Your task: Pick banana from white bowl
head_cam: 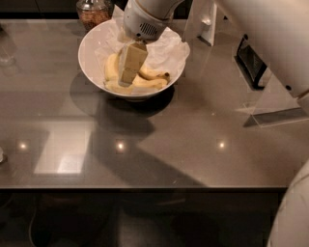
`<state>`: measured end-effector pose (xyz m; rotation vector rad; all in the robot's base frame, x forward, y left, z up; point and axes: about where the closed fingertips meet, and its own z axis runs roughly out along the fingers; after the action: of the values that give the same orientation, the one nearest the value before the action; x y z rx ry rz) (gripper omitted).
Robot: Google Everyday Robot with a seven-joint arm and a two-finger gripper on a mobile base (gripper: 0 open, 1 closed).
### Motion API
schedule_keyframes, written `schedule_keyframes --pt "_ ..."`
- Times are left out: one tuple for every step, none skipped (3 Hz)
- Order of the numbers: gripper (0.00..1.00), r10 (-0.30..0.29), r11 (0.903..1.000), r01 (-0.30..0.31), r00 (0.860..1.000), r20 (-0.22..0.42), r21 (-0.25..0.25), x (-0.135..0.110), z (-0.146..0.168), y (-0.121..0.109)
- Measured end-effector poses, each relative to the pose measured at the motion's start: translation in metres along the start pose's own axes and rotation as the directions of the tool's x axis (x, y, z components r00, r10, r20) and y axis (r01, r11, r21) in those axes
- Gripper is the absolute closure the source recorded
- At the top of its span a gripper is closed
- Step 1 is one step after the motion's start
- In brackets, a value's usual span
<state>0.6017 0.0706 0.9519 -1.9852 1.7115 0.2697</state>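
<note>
I have the claw (127,77) down inside the white bowl (87,57), which sits toward 11 o'clock on the desk (193,144). From this view I cannot tell the claw's state, nor whether it has anything in it; its tip is low among the fruit.

The bananas lie on the crumpled paper lining (167,47) in the near half of the bowl. One banana (111,67) is just beside the claw at its 9 o'clock, long axis running roughly 12 to 6. A second banana (153,74) and a third (150,83) lie at the claw's 3 to 4 o'clock, long axes closer to 10 to 4. They touch each other, so I judge a clean grip on one alone will be fiddly.

The rim curves up close on the 6 and 9 o'clock sides, so I would lift straight up, not sideways. A glass jar (92,11) stands just behind the bowl at 11 o'clock, and a dark stand (251,62) sits well off at 3 o'clock. The desk toward 6 o'clock offers the open room
</note>
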Motion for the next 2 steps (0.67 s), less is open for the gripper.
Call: schedule_keyframes --pt "0.42 0.014 0.9996 -0.014 1.000 -0.013 -0.025 0.0026 0.0131 -0.0050" --pt "0.65 0.031 0.9985 -0.032 0.999 -0.025 -0.044 0.0071 0.0213 -0.0065"
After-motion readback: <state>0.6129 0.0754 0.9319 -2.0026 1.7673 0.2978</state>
